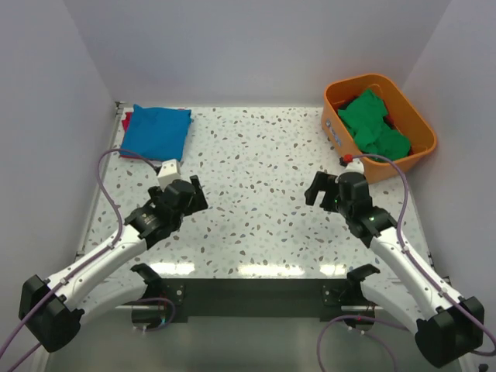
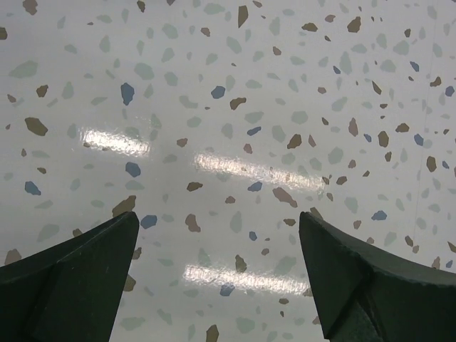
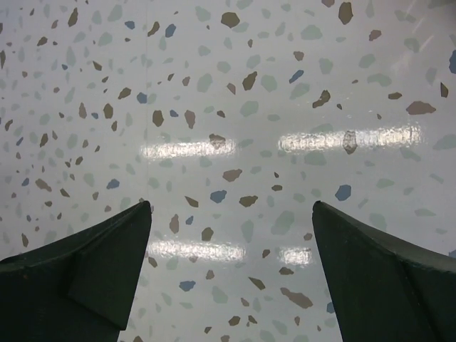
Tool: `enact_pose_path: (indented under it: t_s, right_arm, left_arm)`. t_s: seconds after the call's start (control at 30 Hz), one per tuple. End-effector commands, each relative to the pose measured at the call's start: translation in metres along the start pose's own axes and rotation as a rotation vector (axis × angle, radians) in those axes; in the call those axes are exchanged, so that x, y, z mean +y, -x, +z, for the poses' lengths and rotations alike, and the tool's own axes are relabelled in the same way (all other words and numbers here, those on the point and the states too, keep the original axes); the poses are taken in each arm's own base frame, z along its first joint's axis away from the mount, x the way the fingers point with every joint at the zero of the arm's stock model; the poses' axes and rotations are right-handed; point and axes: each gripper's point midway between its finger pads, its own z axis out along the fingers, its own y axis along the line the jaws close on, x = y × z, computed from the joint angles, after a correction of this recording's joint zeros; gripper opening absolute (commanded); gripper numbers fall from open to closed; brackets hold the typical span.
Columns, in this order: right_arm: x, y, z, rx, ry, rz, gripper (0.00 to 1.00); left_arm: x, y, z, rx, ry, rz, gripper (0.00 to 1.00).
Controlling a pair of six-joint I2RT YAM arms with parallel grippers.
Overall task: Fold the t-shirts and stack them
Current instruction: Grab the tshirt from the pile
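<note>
A folded blue t-shirt (image 1: 158, 131) lies at the table's far left corner, on top of a red t-shirt (image 1: 125, 121) whose edge shows at its left. A crumpled green t-shirt (image 1: 373, 124) fills the orange tub (image 1: 417, 124) at the far right. My left gripper (image 1: 194, 192) is open and empty over the speckled table, near the front left; its wrist view shows only bare table between the fingers (image 2: 78, 278). My right gripper (image 1: 318, 188) is open and empty over the table, left of the tub; its fingers (image 3: 385, 278) frame bare table.
White walls close the table at the back and both sides. The speckled tabletop (image 1: 256, 155) stretches between the two arms.
</note>
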Motion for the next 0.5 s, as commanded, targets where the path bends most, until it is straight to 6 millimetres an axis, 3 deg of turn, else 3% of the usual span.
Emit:
enact_pose_path:
  t_s: [0.0, 0.1, 0.13, 0.17, 0.2, 0.23, 0.27, 0.3, 0.33, 0.37, 0.4, 0.47]
  right_arm:
    - [0.020, 0.021, 0.001, -0.058, 0.080, 0.002, 0.99]
    - [0.030, 0.036, 0.000, -0.058, 0.098, -0.025, 0.99]
    - [0.037, 0.049, 0.001, -0.063, 0.095, -0.028, 0.99]
    - [0.030, 0.056, 0.002, -0.065, 0.040, -0.033, 0.99]
    - [0.035, 0.078, -0.001, -0.101, 0.025, -0.036, 0.99]
    - [0.024, 0.080, 0.006, -0.080, -0.057, -0.065, 0.99]
    - [0.005, 0.097, 0.006, -0.126, -0.186, -0.057, 0.99]
    - [0.007, 0.128, -0.001, -0.182, -0.220, -0.038, 0.99]
    - [-0.006, 0.125, 0.010, -0.115, -0.291, -0.053, 0.99]
    - [-0.024, 0.140, 0.009, -0.118, -0.353, -0.020, 0.99]
    - [-0.027, 0.170, 0.001, -0.163, -0.385, -0.001, 0.99]
    - [-0.060, 0.176, 0.013, -0.099, -0.508, 0.001, 0.99]
  left_arm:
    - [0.011, 0.008, -0.002, -0.048, 0.049, -0.009, 1.00]
    - [0.013, 0.006, -0.001, -0.045, 0.053, -0.015, 1.00]
    - [0.012, 0.006, -0.001, -0.043, 0.049, -0.015, 1.00]
    - [0.011, 0.006, -0.001, -0.042, 0.047, -0.014, 1.00]
    - [0.010, 0.007, -0.001, -0.045, 0.043, -0.012, 1.00]
    - [0.010, 0.008, 0.000, -0.048, 0.047, -0.011, 1.00]
    - [0.010, 0.009, 0.000, -0.050, 0.051, -0.009, 1.00]
    - [0.011, 0.008, 0.000, -0.043, 0.055, -0.003, 1.00]
    - [0.011, 0.008, 0.000, -0.041, 0.059, -0.002, 1.00]
    - [0.012, 0.009, -0.001, -0.044, 0.064, -0.002, 1.00]
    - [0.014, 0.008, -0.001, -0.040, 0.073, 0.001, 1.00]
    - [0.017, 0.007, 0.000, -0.047, 0.084, -0.007, 1.00]
